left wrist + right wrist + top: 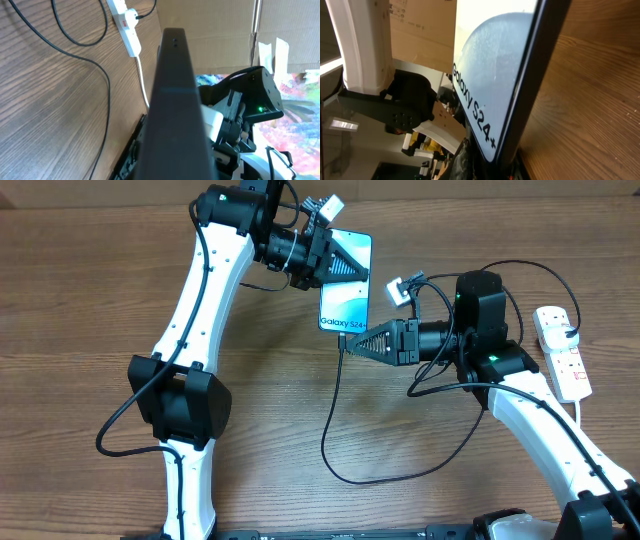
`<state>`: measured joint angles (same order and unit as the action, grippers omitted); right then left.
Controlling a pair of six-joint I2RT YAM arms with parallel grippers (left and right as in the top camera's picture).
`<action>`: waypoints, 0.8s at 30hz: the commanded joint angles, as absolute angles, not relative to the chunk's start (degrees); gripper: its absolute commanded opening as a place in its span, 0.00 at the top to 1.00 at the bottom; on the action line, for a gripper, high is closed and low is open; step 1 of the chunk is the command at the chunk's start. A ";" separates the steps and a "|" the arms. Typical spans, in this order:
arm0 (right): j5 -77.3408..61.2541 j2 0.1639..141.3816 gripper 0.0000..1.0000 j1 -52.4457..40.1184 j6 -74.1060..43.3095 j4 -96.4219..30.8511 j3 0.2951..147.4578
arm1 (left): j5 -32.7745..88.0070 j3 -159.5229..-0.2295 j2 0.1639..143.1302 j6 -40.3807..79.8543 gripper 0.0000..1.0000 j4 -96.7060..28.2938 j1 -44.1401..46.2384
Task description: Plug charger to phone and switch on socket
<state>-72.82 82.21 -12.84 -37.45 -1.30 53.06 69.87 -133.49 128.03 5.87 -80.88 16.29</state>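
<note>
The phone [346,298] is held off the table, its "Galaxy S24+" screen facing up. My left gripper [336,260] is shut across its middle. My right gripper [352,343] is shut on the end of the black charger [331,452] and presses it against the phone's near edge; the connector tip is hidden. The cable loops over the table towards the white socket [562,352] at the right. In the left wrist view the phone's dark edge [175,105] fills the middle. In the right wrist view the screen [490,75] rises above my fingers [487,167].
The socket strip with its black plug also shows in the left wrist view [125,24], beside the charger cable [107,95]. The right arm's body [480,330] stands between the phone and the strip. Cardboard boxes line the far side.
</note>
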 commanded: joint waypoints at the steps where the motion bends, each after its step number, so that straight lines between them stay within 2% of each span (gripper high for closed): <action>1: -66.65 81.30 0.96 -11.84 -40.23 2.39 53.63 | 73.01 -134.15 126.26 3.33 0.96 -82.39 18.65; 6: -66.65 81.30 0.96 -11.79 -42.22 5.10 53.63 | 72.84 -134.15 126.26 3.33 0.96 -82.24 19.25; 7: -66.70 81.30 0.92 -11.68 -42.22 4.93 53.63 | 72.82 -134.15 126.26 3.33 0.96 -82.24 19.25; 8: -66.70 81.30 0.80 -11.57 -42.17 4.49 53.63 | 72.62 -134.15 126.26 3.36 0.96 -82.24 19.14; 10: -66.96 81.30 0.44 -11.25 -41.58 3.51 53.63 | 71.35 -134.15 126.26 3.40 0.96 -82.19 18.79; 11: -67.33 81.30 0.34 -10.96 -40.71 2.87 53.63 | 70.46 -134.15 126.26 3.40 0.96 -82.19 18.55; 12: -67.77 81.30 0.30 -10.63 -39.68 2.11 53.63 | 69.76 -134.15 126.26 3.40 0.96 -82.24 18.33; 19: -67.85 81.28 0.19 -7.14 -29.19 -11.53 53.63 | 61.93 -134.15 126.26 4.75 0.96 -82.39 16.47; 24: -60.47 81.28 0.12 -5.19 -21.82 -24.12 53.63 | 53.67 -134.15 126.26 8.95 0.96 -83.00 16.05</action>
<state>-65.73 81.17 -5.93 -28.62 -22.13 53.76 57.28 -133.45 128.03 5.58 -82.85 16.34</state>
